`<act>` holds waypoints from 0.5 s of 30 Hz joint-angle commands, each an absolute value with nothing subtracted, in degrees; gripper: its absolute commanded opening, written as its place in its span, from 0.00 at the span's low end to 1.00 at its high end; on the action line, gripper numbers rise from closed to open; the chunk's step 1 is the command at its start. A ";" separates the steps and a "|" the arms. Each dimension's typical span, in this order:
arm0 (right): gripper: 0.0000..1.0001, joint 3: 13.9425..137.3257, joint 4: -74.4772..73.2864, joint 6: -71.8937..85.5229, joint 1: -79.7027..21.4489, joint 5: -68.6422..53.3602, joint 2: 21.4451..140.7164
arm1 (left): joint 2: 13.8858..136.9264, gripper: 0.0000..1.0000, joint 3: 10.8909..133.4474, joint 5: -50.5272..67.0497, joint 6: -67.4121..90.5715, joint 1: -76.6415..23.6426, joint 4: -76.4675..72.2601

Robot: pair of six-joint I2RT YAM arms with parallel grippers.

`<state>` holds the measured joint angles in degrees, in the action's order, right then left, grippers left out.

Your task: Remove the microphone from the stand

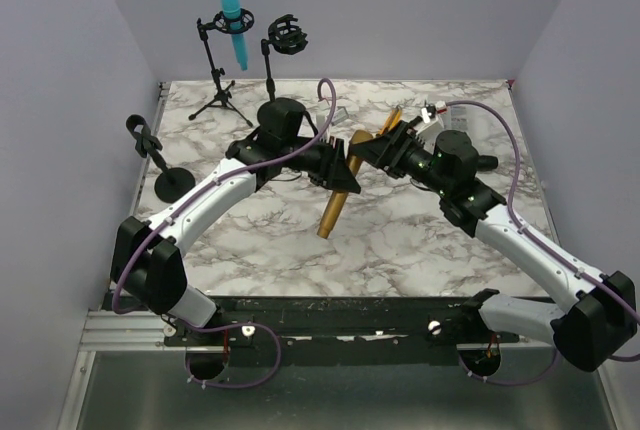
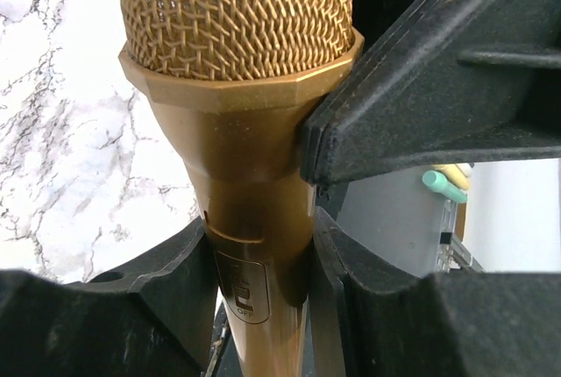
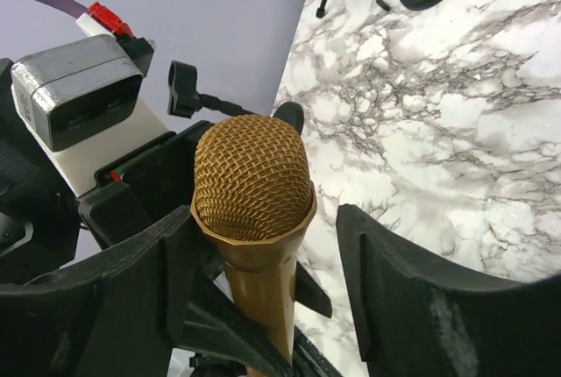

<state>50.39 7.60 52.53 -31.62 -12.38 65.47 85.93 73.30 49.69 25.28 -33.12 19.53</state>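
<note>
A gold microphone slants over the middle of the marble counter, mesh head toward the back wall and tail toward the arms. Whether the tail touches the counter cannot be told. It is in no stand.

The left pincer is closed around its body, just below the collar and beside the on/off switch, with one finger pressed against each side.

The right pincer comes in from the opposite side with its jaws spread apart and the microphone's body between them. One of its fingers touches the microphone under the collar; the other finger stands apart from it.

At the back left, a blue microphone sits in a tripod stand. Just beside it is a shock-mount stand, and near the left edge is a round-based stand with a clip.
</note>
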 commanded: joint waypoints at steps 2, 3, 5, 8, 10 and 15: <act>0.65 51.44 7.51 53.81 -32.08 -9.74 66.82 | 83.68 0.00 73.33 50.58 23.91 -34.10 19.00; 0.64 51.24 8.12 54.32 -32.26 -10.24 67.22 | 83.69 0.00 73.30 50.48 23.83 -34.18 19.04; 0.62 50.54 9.35 54.90 -32.89 -10.45 67.57 | 83.88 0.00 73.38 50.22 23.82 -34.19 19.16; 0.62 49.50 10.51 55.12 -33.55 -10.05 67.54 | 84.09 0.00 73.46 50.02 23.73 -34.17 19.44; 0.61 49.59 10.32 54.87 -33.65 -10.05 67.84 | 84.03 0.00 73.41 49.93 23.64 -34.25 19.50; 0.21 48.95 9.71 54.91 -33.66 -7.36 67.06 | 82.78 0.25 73.00 47.56 22.70 -34.50 19.99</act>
<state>50.28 9.43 54.06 -33.32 -11.11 67.16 85.82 73.23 49.10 25.10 -33.71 19.94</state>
